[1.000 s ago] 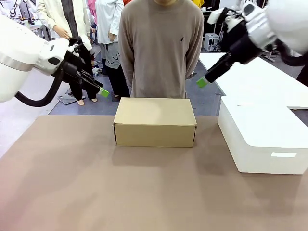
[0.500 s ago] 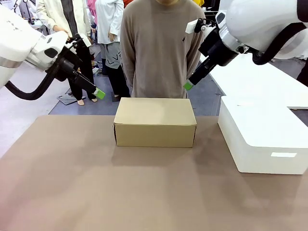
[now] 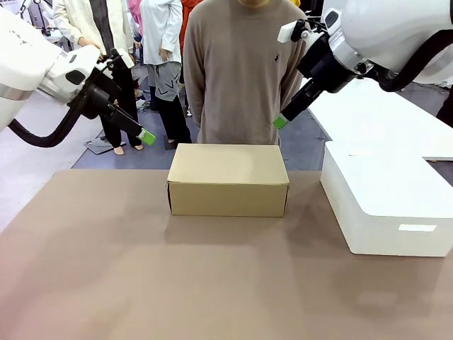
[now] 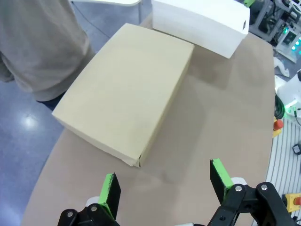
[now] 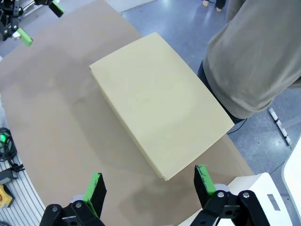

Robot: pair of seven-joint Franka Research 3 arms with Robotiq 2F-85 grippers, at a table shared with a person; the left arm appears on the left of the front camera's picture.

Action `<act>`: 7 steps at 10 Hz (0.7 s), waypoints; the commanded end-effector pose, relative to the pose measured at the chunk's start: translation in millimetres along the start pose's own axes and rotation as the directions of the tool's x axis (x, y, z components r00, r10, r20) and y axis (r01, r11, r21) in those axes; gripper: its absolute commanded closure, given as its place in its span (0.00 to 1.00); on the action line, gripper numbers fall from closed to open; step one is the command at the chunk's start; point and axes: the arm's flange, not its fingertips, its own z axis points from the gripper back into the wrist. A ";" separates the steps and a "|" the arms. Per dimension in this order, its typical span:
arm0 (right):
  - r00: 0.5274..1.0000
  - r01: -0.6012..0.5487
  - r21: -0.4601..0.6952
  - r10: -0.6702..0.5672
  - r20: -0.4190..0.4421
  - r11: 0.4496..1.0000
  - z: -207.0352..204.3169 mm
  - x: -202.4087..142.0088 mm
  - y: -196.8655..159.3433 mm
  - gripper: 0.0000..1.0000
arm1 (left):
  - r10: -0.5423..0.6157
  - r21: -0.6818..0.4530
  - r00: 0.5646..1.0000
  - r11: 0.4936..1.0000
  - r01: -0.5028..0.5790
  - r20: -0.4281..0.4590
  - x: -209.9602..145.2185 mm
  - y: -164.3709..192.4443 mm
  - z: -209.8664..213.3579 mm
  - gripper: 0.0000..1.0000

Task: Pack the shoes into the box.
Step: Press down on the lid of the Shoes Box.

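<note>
The box (image 3: 228,178) is a tan cardboard shoebox with its lid shut, standing at the far middle of the brown table. The shoes are out of view. My left gripper (image 3: 146,136) hangs in the air above and left of the box's far left corner. In the left wrist view it (image 4: 165,186) stands open and empty over the table, short of the box (image 4: 124,89). My right gripper (image 3: 281,122) hovers over the box's far right corner. Seen from the right wrist it (image 5: 149,186) is open and empty, with the box (image 5: 157,99) below it.
A person (image 3: 241,71) in a grey-brown sweater stands right behind the box at the table's far edge. A large white rounded box (image 3: 386,198) occupies the right side of the table. The brown tabletop (image 3: 212,276) in front of the shoebox is bare.
My right gripper has swung left, from farther right to the box's far right corner. My left gripper has drawn back slightly to the left and its jaws have widened.
</note>
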 end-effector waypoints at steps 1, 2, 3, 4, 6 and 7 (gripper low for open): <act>0.996 0.076 -0.065 -0.080 -0.050 0.995 -7.1 14.7 -1.9 0.20 | 0.052 0.076 0.999 0.996 -0.053 0.011 4.6 -9.8 3.6 0.00; 0.987 0.130 -0.071 -0.136 -0.083 0.989 -15.1 28.6 -4.0 0.40 | 0.109 0.126 0.994 0.986 -0.111 0.023 6.8 -20.4 10.4 0.00; 0.979 0.163 -0.089 -0.172 -0.108 0.983 -23.0 40.6 -6.6 0.60 | 0.135 0.164 0.991 0.977 -0.136 0.020 8.0 -30.4 17.8 0.00; 0.972 0.183 -0.109 -0.197 -0.132 0.977 -31.1 51.1 -8.1 0.79 | 0.155 0.211 0.988 0.965 -0.155 0.015 9.1 -39.1 24.2 0.00; 0.957 0.227 -0.142 -0.248 -0.151 0.963 -51.5 71.5 -13.2 1.00 | 0.172 0.198 0.984 0.967 -0.159 -0.052 10.6 -50.5 34.4 0.00; 0.950 0.243 -0.151 -0.266 -0.161 0.958 -62.3 79.1 -15.8 1.00 | 0.176 0.211 0.980 0.965 -0.154 -0.089 13.3 -51.6 41.1 0.00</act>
